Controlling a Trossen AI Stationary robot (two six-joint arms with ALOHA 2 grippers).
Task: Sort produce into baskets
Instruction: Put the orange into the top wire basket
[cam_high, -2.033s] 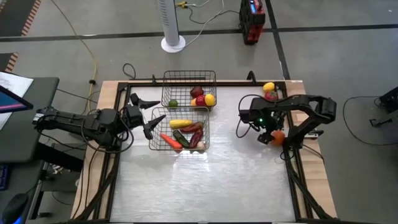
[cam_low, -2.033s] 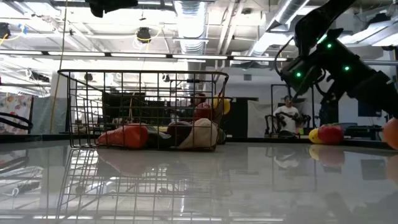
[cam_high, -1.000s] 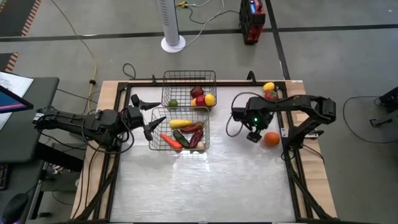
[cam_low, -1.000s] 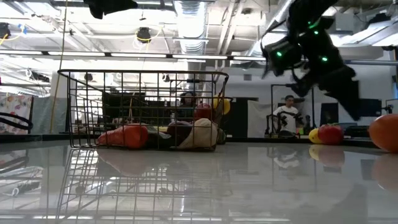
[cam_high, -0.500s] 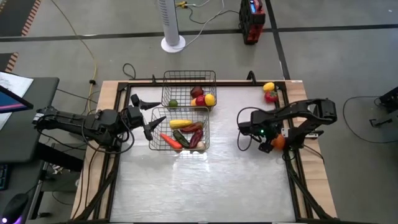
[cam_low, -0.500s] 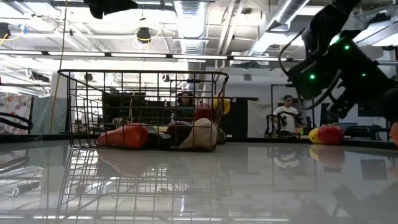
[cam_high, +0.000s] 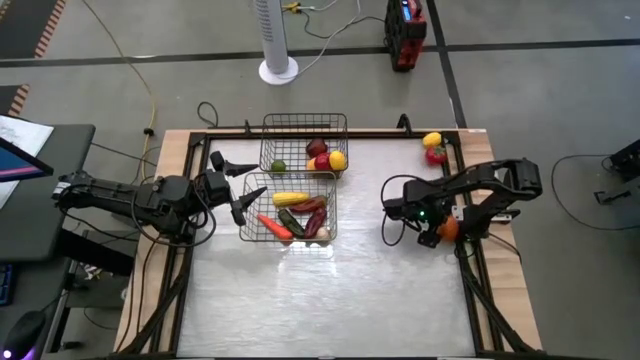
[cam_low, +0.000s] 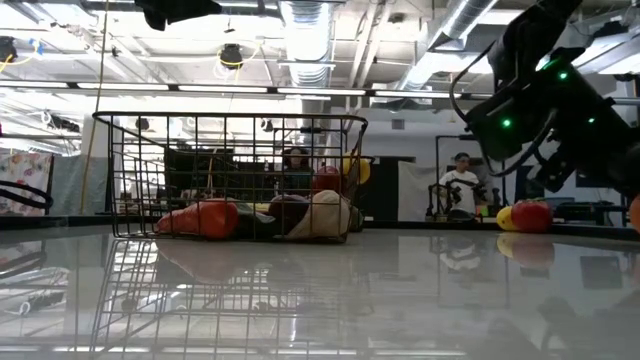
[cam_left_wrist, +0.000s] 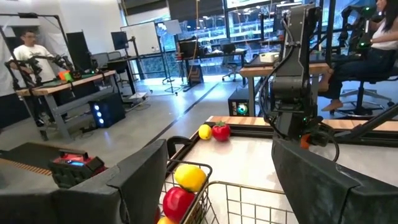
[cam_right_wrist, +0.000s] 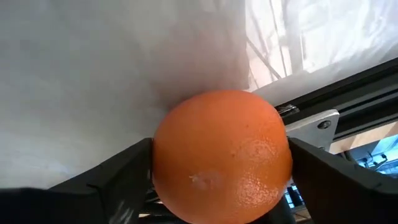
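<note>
Orange: a round orange fruit (cam_right_wrist: 221, 155) lies on the counter at its right edge, against the dark frame rail; in the high view it shows as a small orange patch (cam_high: 447, 228) half hidden under the right arm.
Right gripper: the right gripper (cam_right_wrist: 221, 186) straddles the orange, one dark finger on each side of it at about its widest girth. The fingers (cam_right_wrist: 115, 180) are spread and appear to be at or nearly at the peel (a firm pinch cannot be confirmed here).
Step in hand: judged to be the grasp of the orange, before carrying it to a basket.
How to do it well: close evenly on the fruit's widest girth, so that a smooth round body does not squirt out; lift straight up, clear of the frame rail, before swinging across.
Destination: the far basket (cam_high: 304, 120) holds round pieces, red, yellow (cam_high: 338, 159) and green, so the orange probably belongs there; the near basket (cam_high: 250, 232) holds long pieces, among them corn (cam_high: 290, 199) and a carrot (cam_high: 274, 227).
Left to sort: a yellow fruit (cam_high: 432, 140) and a red fruit (cam_high: 435, 155) sit touching at the counter's far right corner.
Left gripper: the left gripper (cam_high: 232, 183) waits beside the baskets' left side, fingers spread wide and empty.
Counter: pale, glossy surface (cam_high: 340, 280) (mirror-like in the low view).
</note>
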